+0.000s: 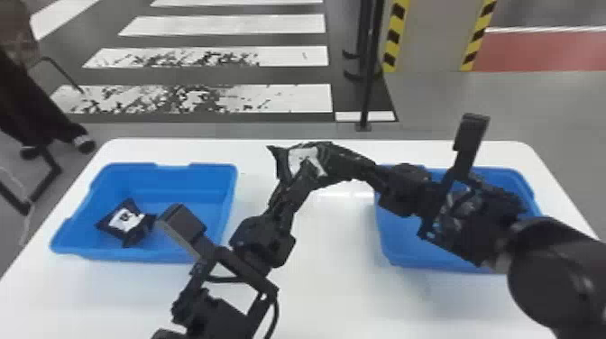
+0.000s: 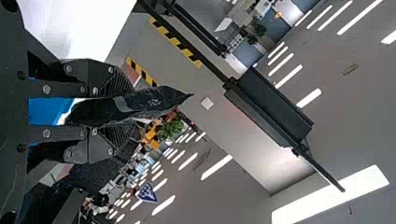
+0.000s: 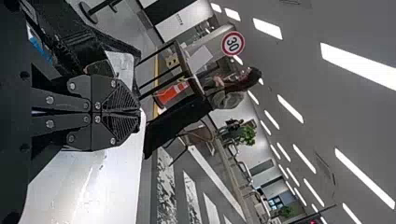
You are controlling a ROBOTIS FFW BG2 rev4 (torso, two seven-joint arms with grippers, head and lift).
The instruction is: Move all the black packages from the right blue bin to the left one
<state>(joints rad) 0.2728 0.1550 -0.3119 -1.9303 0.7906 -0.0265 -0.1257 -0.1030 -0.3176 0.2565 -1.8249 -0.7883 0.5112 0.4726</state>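
Note:
In the head view my left gripper (image 1: 309, 173) is raised over the middle of the table, shut on a black package (image 1: 295, 158) with a white label. The left wrist view has this package (image 2: 140, 103) squeezed between the fingers of the left gripper (image 2: 109, 109). My right gripper (image 1: 331, 162) meets it from the other side, close against the package. In the right wrist view the right gripper (image 3: 120, 112) has its fingers together beside the package (image 3: 122, 65); whether an edge is pinched cannot be told. Another black package (image 1: 126, 221) lies in the left blue bin (image 1: 207, 180).
The right blue bin (image 1: 397, 243) stands under my right arm, which hides much of its inside. Both bins are on the white table (image 1: 333, 279). A dark post (image 1: 367, 90) stands on the floor beyond the table's far edge.

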